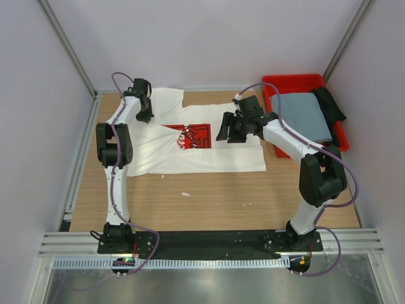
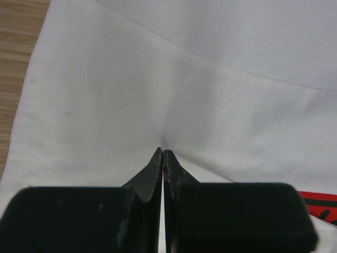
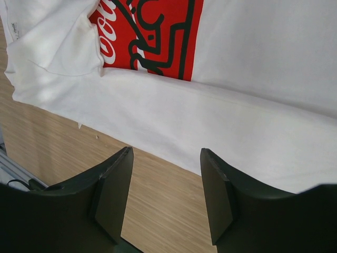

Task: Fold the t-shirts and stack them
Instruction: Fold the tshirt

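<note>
The white t-shirt (image 1: 190,158) lies spread on the wooden table, its red Coca-Cola print (image 1: 193,135) facing up. My left gripper (image 1: 145,117) is at the shirt's far left part, shut on a pinch of white cloth. In the left wrist view the creases of the white t-shirt (image 2: 210,95) run into the closed tips of the left gripper (image 2: 163,152). My right gripper (image 1: 223,134) hangs open over the shirt just right of the print. In the right wrist view, the right gripper (image 3: 166,158) holds nothing and frames the hem of the white t-shirt (image 3: 253,116). The grey-blue t-shirt (image 1: 304,114) lies folded in the bin.
A red plastic bin (image 1: 278,81) stands at the back right, with a black cloth item (image 1: 329,101) along its right side. Bare wooden table (image 1: 209,202) runs in front of the shirt. Metal frame rails border the table on the left and near sides.
</note>
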`<act>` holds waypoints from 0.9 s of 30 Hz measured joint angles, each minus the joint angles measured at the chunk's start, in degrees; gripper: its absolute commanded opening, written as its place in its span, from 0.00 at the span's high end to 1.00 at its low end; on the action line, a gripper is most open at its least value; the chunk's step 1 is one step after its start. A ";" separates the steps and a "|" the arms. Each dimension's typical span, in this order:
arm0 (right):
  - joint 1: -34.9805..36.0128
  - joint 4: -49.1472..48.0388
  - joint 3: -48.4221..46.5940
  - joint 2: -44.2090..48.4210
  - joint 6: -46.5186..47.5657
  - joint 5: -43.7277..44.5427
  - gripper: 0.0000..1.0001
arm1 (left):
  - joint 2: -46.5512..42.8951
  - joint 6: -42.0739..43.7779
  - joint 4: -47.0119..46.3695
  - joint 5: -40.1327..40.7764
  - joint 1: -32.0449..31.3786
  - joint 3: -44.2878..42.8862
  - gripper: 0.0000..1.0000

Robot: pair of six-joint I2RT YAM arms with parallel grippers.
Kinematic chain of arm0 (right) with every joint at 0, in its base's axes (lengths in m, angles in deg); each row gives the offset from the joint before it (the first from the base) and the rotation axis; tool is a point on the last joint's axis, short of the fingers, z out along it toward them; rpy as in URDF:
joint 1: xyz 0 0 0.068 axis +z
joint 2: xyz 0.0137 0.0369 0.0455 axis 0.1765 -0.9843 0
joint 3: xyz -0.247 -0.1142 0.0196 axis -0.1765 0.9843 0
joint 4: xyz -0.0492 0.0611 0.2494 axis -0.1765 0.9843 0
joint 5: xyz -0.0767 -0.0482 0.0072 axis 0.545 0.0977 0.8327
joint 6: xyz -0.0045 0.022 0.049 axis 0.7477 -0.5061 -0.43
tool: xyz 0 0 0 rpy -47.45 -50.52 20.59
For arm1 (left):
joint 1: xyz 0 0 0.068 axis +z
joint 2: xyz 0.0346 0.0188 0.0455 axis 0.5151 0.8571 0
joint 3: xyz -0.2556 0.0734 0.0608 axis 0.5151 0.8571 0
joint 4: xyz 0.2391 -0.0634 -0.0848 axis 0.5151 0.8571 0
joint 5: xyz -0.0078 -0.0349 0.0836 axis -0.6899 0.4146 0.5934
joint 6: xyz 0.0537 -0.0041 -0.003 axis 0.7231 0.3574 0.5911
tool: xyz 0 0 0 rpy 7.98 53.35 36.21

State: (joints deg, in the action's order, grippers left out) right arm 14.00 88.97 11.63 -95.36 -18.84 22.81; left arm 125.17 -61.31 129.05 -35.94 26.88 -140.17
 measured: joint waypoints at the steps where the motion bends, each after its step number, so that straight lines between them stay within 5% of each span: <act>1: 0.00 0.00 0.00 0.00 0.00 -0.02 0.40 | 0.00 -0.02 0.00 0.28 0.00 -0.15 1.00; 27: 0.00 -0.09 0.94 0.00 -0.22 -0.02 0.41 | -0.44 0.22 -0.24 9.77 -0.48 -2.84 1.00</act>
State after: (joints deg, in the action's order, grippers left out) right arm 14.00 88.89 12.57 -95.36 -19.06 22.78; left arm 124.73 -61.09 128.81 -26.17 26.40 -143.01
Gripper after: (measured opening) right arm 0.597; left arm 0.003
